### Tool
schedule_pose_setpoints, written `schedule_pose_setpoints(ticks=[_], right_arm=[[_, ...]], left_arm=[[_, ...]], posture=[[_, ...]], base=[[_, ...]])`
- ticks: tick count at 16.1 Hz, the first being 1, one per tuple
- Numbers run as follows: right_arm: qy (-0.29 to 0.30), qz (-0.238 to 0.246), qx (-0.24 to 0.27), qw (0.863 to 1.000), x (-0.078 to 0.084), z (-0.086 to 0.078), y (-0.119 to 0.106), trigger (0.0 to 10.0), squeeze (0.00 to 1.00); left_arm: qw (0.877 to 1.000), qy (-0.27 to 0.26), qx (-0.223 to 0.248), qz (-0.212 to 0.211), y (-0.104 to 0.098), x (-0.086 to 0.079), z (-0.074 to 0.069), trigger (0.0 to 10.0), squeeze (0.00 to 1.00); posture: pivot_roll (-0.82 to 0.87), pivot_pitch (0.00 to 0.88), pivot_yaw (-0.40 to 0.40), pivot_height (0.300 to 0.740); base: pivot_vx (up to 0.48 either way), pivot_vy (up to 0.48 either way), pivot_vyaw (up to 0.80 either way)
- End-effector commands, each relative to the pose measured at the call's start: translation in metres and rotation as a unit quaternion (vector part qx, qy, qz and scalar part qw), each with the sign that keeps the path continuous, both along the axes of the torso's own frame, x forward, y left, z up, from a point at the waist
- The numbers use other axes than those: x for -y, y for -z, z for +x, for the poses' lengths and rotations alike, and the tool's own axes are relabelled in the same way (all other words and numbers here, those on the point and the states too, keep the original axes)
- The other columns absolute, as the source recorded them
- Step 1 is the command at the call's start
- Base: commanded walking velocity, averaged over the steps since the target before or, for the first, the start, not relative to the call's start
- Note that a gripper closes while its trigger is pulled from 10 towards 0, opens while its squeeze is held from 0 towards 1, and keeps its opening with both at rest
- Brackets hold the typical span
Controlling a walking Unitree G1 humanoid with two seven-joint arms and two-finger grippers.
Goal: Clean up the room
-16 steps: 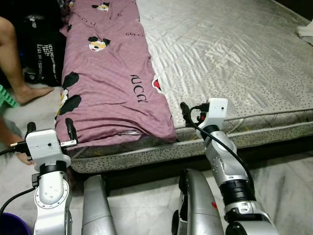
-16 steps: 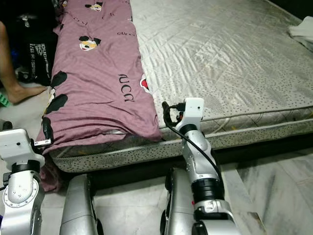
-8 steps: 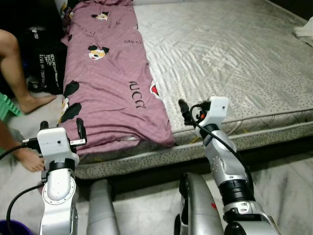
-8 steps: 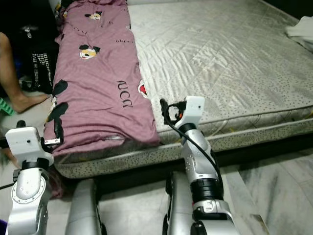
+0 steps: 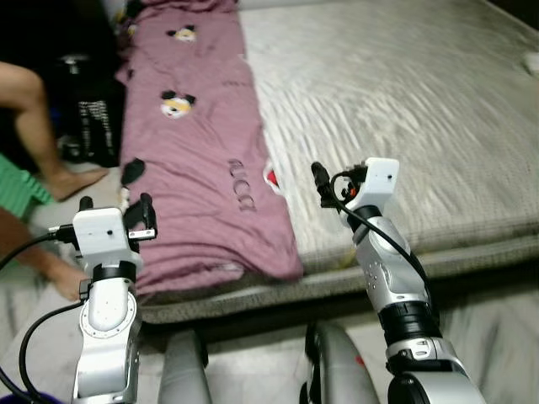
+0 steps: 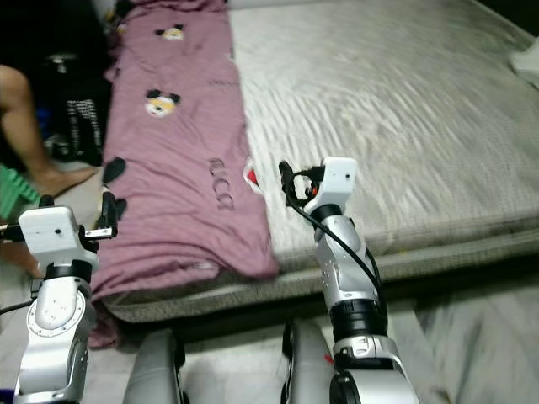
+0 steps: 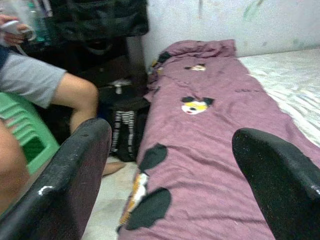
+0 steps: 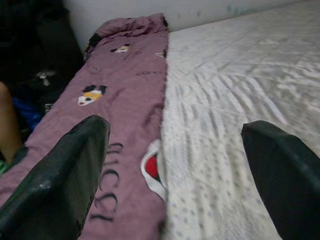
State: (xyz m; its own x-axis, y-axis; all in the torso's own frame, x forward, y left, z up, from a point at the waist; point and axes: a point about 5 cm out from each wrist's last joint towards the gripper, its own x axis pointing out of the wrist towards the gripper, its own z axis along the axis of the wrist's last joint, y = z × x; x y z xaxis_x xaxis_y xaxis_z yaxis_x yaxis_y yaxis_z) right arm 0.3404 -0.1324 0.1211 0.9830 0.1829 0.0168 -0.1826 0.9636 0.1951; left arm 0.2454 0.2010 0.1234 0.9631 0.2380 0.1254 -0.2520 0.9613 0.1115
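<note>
- Holding both arms raised, I see my left gripper (image 5: 115, 207) at 9 o'clock and my right gripper (image 5: 320, 178) at 1 o'clock, fingers spread, empty.
- Purple blanket (image 5: 195, 160) lies flat along the mattress (image 5: 404, 93) toward 12; tidied or awaiting folding, I can't judge.
- Since a second ago, my view tilted and both arms rose nearer the bed.

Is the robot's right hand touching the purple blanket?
Apart. In the right wrist view the open right hand has both fingers held up above the edge of the purple blanket, holding nothing.
</note>
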Motion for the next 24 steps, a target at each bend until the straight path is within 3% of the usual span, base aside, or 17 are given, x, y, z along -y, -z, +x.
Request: schedule_pose_setpoints(ticks=[1,4,10,12,15,24], right_arm=[[-0.001,-0.001,0.008,1.0,-0.001,0.002,-0.004,10.0,0.0],[0.002,-0.003,0.009,1.0,0.001,0.002,-0.004,10.0,0.0],[0.008,-0.011,0.005,1.0,0.006,-0.002,0.001,10.0,0.0],[0.008,-0.015,0.0,1.0,0.006,-0.004,0.005,10.0,0.0],[0.015,-0.027,-0.023,0.999,0.005,-0.007,0.016,10.0,0.0],[0.014,-0.036,-0.053,0.998,-0.006,-0.006,0.034,10.0,0.0]], left_arm=[[1.0,0.002,-0.011,0.006,0.002,-0.001,0.0,10.0,0.0],[1.0,-0.002,-0.016,0.022,0.003,0.001,0.001,10.0,0.0],[0.999,-0.016,-0.035,0.036,0.007,0.006,0.005,10.0,0.0],[0.999,0.006,-0.037,0.016,0.009,0.01,0.006,10.0,0.0],[0.999,0.028,-0.029,0.032,0.006,0.018,0.007,10.0,0.0],[0.997,0.003,-0.071,0.002,0.04,0.018,-0.001,10.0,0.0]], posture=[[-0.04,0.0,0.022,0.703],[-0.05,0.0,0.024,0.74],[-0.05,0.0,0.028,0.74],[-0.04,0.0,0.016,0.74],[-0.02,0.0,-0.003,0.74],[-0.03,0.0,0.005,0.74]], base=[[0.0,0.0,0.0],[0.0,0.0,0.0],[0.0,0.0,0.0],[0.0,0.0,0.0],[0.0,0.0,0.0],[0.0,0.0,0.0]])
